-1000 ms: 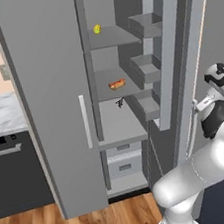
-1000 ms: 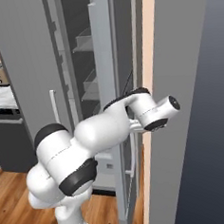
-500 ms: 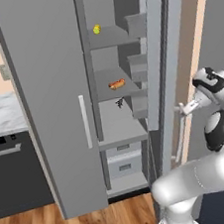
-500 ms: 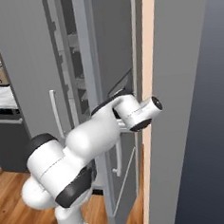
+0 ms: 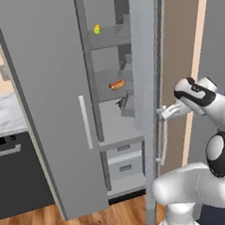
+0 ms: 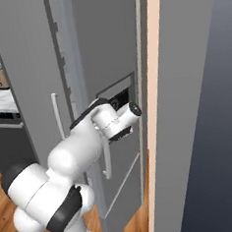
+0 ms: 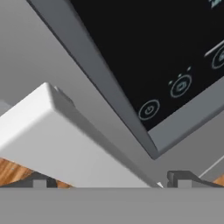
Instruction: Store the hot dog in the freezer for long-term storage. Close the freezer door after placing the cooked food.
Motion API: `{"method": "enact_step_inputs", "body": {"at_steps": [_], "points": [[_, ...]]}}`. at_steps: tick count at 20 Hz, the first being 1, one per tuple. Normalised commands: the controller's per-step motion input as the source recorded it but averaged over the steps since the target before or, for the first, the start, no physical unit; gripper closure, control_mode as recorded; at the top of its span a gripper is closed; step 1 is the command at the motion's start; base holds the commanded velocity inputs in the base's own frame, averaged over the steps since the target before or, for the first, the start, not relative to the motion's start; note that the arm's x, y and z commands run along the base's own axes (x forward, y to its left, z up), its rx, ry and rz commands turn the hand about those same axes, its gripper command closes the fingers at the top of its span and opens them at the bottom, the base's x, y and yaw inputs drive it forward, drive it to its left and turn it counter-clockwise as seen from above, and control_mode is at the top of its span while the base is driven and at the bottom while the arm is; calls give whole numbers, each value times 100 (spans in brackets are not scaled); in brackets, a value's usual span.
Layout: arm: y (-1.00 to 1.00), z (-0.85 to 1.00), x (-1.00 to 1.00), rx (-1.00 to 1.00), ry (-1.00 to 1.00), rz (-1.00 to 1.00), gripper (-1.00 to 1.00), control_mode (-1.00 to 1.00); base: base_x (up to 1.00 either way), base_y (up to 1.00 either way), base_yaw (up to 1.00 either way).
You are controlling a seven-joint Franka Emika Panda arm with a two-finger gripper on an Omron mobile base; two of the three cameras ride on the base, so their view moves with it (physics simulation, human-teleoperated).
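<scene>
- While its jaws stand wide, the white arm's two-finger gripper (image 5: 161,114) presses the tall grey freezer door (image 5: 145,60).
- Small reddish-brown hot dog (image 5: 116,85) lies on a grey freezer shelf (image 5: 107,92).

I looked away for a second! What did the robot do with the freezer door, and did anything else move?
The freezer door swung further towards shut as the open gripper pushed at its handle, grasping nothing. The hot dog stayed on its freezer shelf, and the small yellow item stayed on the shelf above.
</scene>
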Motion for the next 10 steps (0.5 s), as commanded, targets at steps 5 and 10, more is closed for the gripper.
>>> {"method": "enact_step_inputs", "body": {"at_steps": [5, 10], "points": [[45, 0, 29, -3, 2, -13, -100, -100, 0, 0, 0], [36, 0, 29, -5, 5, -10, -100, -100, 0, 0, 0]]}}
